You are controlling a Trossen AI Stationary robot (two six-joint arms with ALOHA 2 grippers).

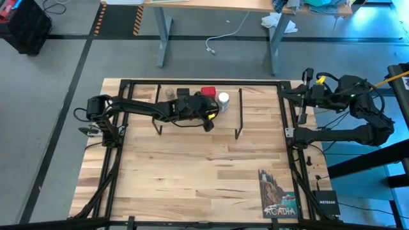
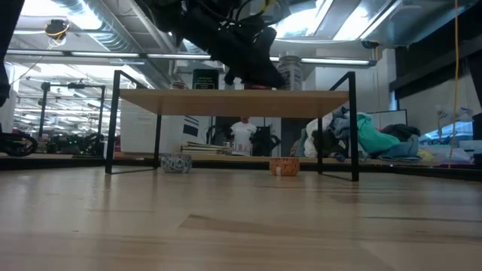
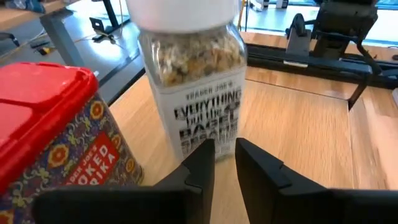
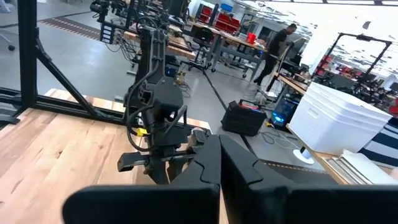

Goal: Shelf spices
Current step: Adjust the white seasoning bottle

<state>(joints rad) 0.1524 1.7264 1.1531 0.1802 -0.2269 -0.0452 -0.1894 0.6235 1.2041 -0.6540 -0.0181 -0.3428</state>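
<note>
My left gripper [image 3: 225, 163], fingers nearly pressed together, sits close to the white-capped jar [image 3: 198, 81] at centre frame; advancing risks toppling it.

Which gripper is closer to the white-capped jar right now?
Left. The left gripper sits over the shelf right beside the white-capped jar; the right gripper is parked off at the table's right edge.

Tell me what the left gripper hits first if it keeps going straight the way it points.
Most likely the white-capped clear jar: it stands directly ahead of the left gripper, whose fingers are nearly closed and empty.
</note>
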